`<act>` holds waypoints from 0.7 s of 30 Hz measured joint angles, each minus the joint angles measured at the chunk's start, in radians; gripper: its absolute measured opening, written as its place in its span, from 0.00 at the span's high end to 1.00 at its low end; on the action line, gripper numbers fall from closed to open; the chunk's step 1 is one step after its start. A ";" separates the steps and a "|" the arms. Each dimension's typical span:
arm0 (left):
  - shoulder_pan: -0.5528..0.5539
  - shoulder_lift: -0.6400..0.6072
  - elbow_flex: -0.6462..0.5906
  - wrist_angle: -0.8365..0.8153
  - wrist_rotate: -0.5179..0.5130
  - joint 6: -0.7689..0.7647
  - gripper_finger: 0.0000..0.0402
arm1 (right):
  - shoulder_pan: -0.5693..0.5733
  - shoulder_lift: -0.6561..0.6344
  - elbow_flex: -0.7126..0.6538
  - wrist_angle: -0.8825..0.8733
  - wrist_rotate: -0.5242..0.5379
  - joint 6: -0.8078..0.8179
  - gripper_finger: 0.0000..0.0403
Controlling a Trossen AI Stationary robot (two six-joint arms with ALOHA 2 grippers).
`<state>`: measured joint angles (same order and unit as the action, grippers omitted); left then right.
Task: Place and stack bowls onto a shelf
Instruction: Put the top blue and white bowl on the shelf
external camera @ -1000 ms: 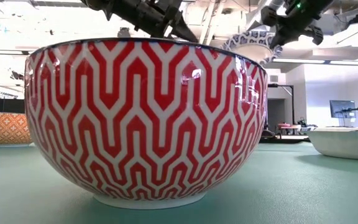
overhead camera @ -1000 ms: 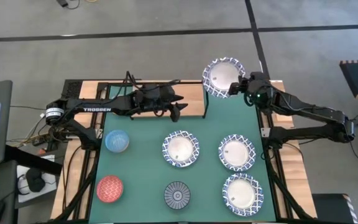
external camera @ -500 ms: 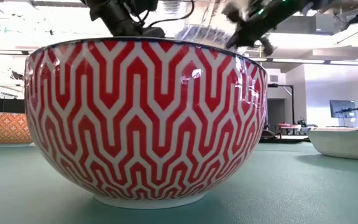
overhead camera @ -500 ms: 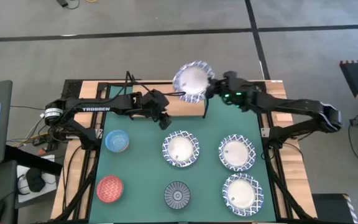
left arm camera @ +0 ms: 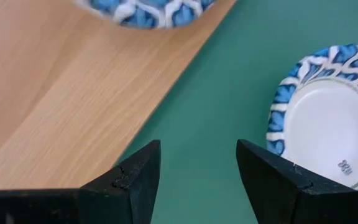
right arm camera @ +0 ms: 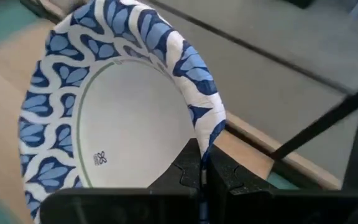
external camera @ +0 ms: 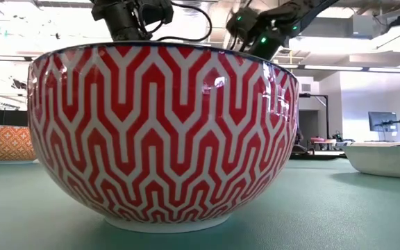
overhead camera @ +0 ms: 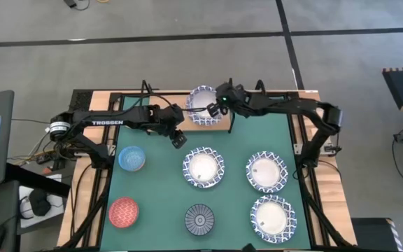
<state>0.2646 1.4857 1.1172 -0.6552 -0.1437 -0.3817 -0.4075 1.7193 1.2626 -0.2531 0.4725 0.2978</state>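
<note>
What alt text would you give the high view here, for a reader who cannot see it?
Seen from above, the right claw holds a blue-rimmed white bowl by its rim over the wooden shelf at the far edge of the green mat. The left claw hovers open nearby; six more bowls sit on the mat.

Four large white bowls with blue patterned rims: one [overhead camera: 203, 107] over the shelf [overhead camera: 166, 120], three on the green mat [overhead camera: 236, 189] at [overhead camera: 203, 167], [overhead camera: 266, 171] and [overhead camera: 272, 218]. Three small bowls: one light blue [overhead camera: 131, 159], one red [overhead camera: 124, 212], one dark striped [overhead camera: 199, 219]. One shelf, one mat
</note>
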 joint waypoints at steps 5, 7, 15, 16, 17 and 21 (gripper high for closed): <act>0.000 -0.009 0.000 -0.026 -0.014 0.010 0.51 | -0.046 -0.002 0.014 -0.067 -0.047 -0.029 0.94; 0.000 -0.013 0.000 -0.034 -0.023 0.027 0.51 | -0.062 -0.021 0.013 -0.091 -0.057 -0.057 0.94; 0.000 -0.014 0.000 -0.031 -0.062 0.030 0.51 | -0.178 -0.101 0.008 -0.169 -0.132 -0.115 0.94; 0.000 -0.014 0.000 -0.029 -0.068 0.033 0.51 | -0.191 -0.103 0.008 -0.176 -0.145 -0.120 0.94; 0.000 -0.013 0.000 -0.027 -0.073 0.038 0.51 | -0.204 -0.106 0.008 -0.183 -0.158 -0.122 0.94; 0.000 -0.014 0.000 -0.025 -0.076 0.044 0.51 | -0.233 -0.110 0.008 -0.204 -0.206 -0.139 0.94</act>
<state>0.2646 1.4721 1.1172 -0.6799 -0.2194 -0.3375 -0.6403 1.6089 1.2709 -0.4568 0.2666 0.1593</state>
